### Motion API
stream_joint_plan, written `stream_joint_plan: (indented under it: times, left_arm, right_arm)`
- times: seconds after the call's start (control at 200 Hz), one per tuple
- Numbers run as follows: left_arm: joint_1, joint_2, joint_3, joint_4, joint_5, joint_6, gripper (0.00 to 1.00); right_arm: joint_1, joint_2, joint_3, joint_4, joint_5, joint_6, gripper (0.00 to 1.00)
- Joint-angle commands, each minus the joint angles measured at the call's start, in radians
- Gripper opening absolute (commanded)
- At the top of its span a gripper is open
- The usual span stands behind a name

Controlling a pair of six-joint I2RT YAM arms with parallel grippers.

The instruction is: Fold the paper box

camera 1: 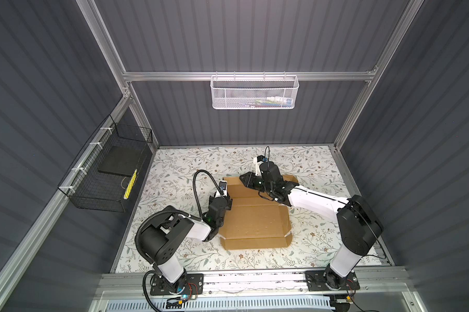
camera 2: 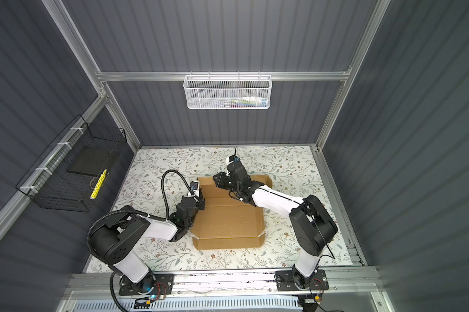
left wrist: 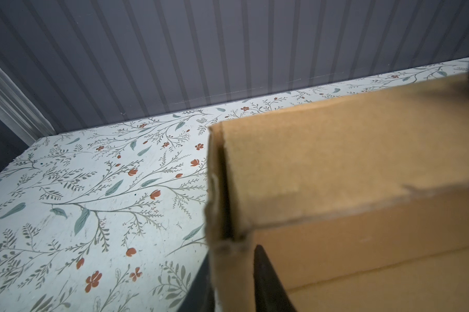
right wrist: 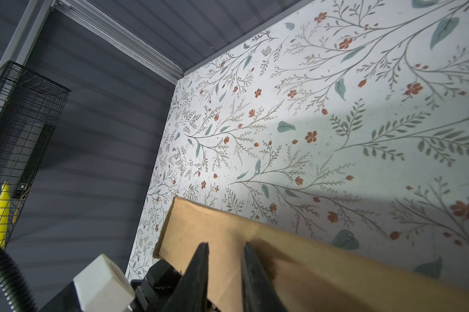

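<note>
Right wrist view shows black basket (right wrist: 25, 108) holding a yellow object (right wrist: 1, 213).

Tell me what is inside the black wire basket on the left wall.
Inside the black wire basket: a flat black rectangular slab and a slim yellow object beside it. What the yellow object is cannot be told, and anything beneath the slab is covered.
</note>
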Motion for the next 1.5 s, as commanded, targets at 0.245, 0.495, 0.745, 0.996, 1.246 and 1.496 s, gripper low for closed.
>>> stream_joint_plan:
  times: [0.245,0.495,0.745,0.996,1.246,1.496]
  left_arm:
    - [0.004,-0.025,0.015,0.021,-0.017,-0.009,0.36]
    - [0.004,-0.034,0.009,0.027,-0.056,-0.009,0.13]
    - [0.004,-0.051,-0.005,0.026,-0.072,-0.007,0.0]
    - [0.004,-0.051,-0.016,0.039,-0.091,-0.001,0.0]
    - [0.004,-0.069,-0.03,0.039,-0.105,-0.001,0.0]
    - [0.004,-0.089,-0.049,0.041,-0.11,0.0,0.0]
  right_arm:
    - [-0.005,0.015,0.007,-0.105,0.013,-0.009,0.29]
    - [-0.007,0.0,0.015,-0.119,0.023,-0.02,0.32]
    - [-0.007,0.009,0.04,-0.139,0.019,-0.031,0.34]
    - [-0.008,-0.026,0.072,-0.183,0.035,-0.072,0.4]
    - [-0.024,-0.111,0.069,-0.259,0.079,-0.136,0.5]
    - [-0.061,-0.245,-0.001,-0.324,0.118,-0.192,0.55]
